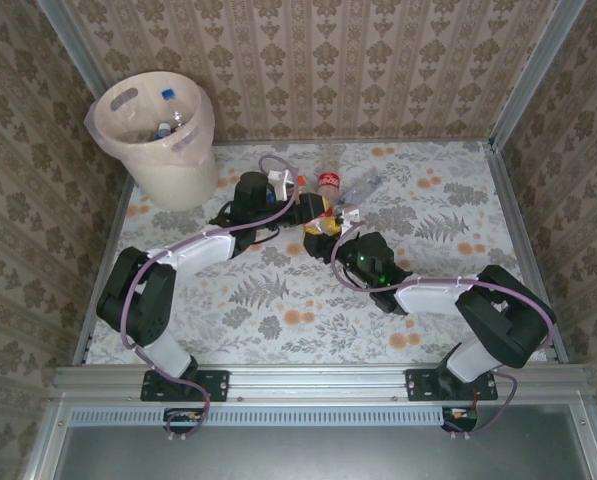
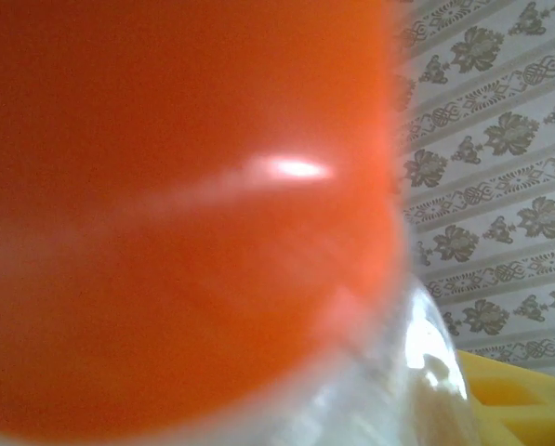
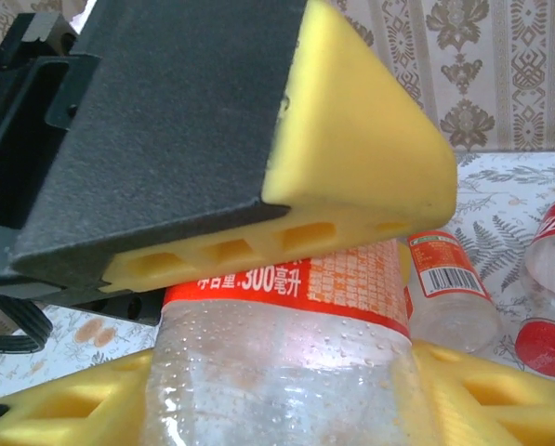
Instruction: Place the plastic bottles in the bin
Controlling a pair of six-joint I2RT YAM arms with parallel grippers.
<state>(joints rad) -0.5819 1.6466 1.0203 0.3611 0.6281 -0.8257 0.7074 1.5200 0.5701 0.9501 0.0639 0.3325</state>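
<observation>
Top external view: the bin (image 1: 178, 175) stands at the far left corner of the table (image 1: 278, 310), with several bottles (image 1: 168, 118) inside it. Both arms reach toward the middle of the far edge. The left gripper (image 1: 293, 200) and the right gripper (image 1: 325, 226) meet there nose to nose, with an orange cap (image 1: 300, 182) just beyond them. A red-labelled bottle (image 1: 328, 184) and a clear bottle (image 1: 364, 184) lie just beside the grippers, nearer the far edge. Finger state cannot be resolved from this view. Left wrist view: a blurred orange surface (image 2: 165, 214) sits right against the lens, with clear plastic (image 2: 416, 381) below it (apparently one bottle, label above bare wall). A yellow pad (image 2: 528, 395) shows at the lower right corner. The left fingers are apart. Right wrist view: an orange-labelled bottle (image 3: 286, 353), droplets inside, lies lengthwise between the left finger (image 3: 351, 139) and the right finger (image 3: 63, 409). The fingers stand one on each side of it, the left gripper at the label; whether they press on it cannot be told. To the right, a barcode-labelled bottle (image 3: 449, 288) and a red-capped bottle (image 3: 548, 325) lie on the table.
</observation>
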